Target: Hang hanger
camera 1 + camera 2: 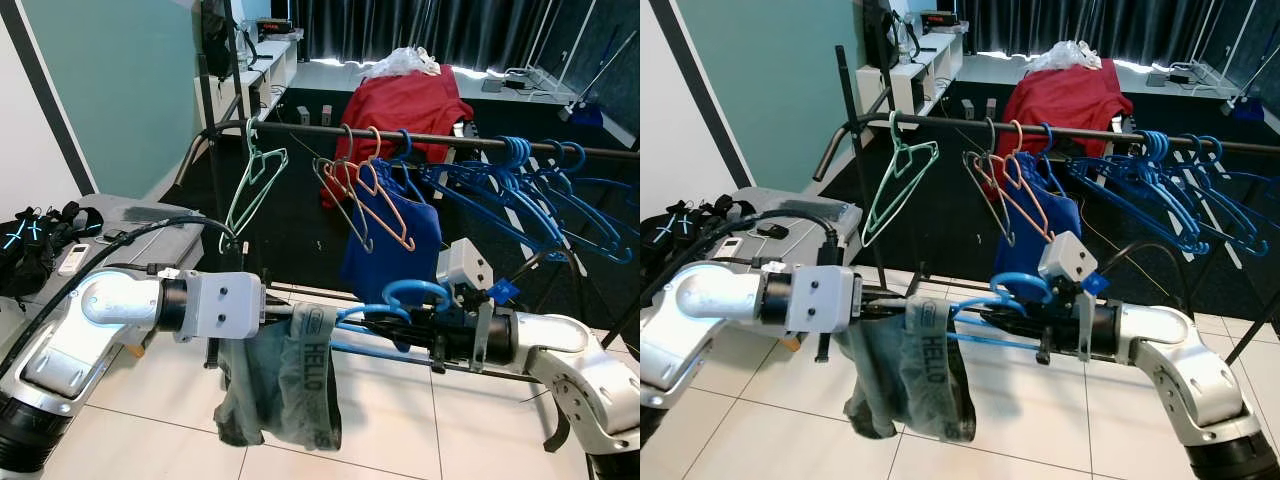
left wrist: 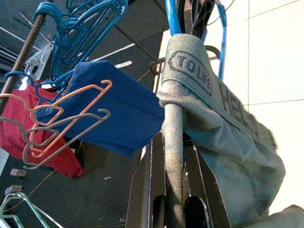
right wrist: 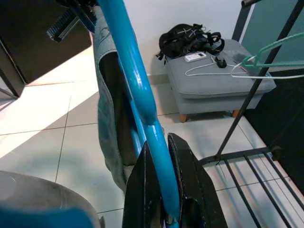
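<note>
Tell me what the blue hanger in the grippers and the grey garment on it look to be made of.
Blue hanger: probably plastic, since its rounded bar is glossy with highlights. Grey garment: soft knit fabric, likely cotton blend, matte, draping in folds, with a woven band printed "HELLO". Right gripper clamps the hanger; left gripper pinches the garment.

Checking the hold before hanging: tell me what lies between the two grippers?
Between the left gripper and right gripper, the blue hanger runs across with grey-green shorts draped over it, seen in both eye views.
</note>
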Motion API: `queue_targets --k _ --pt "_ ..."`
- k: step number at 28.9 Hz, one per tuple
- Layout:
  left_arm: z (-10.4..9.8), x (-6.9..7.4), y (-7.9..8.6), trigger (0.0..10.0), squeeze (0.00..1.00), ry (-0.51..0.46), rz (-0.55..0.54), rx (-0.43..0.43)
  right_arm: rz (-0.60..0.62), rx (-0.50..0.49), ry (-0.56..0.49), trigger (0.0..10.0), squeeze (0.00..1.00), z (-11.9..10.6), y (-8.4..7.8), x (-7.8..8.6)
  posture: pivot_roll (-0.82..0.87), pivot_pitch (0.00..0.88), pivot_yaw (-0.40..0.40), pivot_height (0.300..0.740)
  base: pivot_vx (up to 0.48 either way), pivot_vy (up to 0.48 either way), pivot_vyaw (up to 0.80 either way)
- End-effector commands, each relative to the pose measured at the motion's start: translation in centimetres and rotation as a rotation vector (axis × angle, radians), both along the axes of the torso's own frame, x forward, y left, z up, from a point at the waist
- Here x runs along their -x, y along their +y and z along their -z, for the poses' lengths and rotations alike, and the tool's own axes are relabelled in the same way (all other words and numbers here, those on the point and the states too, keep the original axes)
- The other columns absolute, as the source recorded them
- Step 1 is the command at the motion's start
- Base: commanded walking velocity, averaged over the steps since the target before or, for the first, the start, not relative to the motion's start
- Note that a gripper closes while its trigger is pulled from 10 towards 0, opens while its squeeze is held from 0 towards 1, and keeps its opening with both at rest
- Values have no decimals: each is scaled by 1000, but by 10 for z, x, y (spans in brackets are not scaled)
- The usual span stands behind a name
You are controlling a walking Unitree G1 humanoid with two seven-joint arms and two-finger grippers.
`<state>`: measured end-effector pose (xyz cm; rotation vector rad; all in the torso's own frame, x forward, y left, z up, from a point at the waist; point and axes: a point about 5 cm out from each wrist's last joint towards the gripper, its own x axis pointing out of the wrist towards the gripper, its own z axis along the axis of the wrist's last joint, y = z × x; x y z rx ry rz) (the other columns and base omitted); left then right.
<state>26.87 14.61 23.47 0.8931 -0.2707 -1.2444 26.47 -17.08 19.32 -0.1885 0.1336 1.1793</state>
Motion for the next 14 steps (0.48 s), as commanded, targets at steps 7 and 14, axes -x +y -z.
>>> queue_targets --k 7,14 --pt "-4 7 -9 10000 325 90 71 17 29 -18 -13 0 0 0 2 -4 -19 0 15 740 0 0 0" --pt "-13 3 3 10000 1000 166 38 92 46 -39 -24 0 0 0 3 -7 -16 0 15 740 0 0 0"
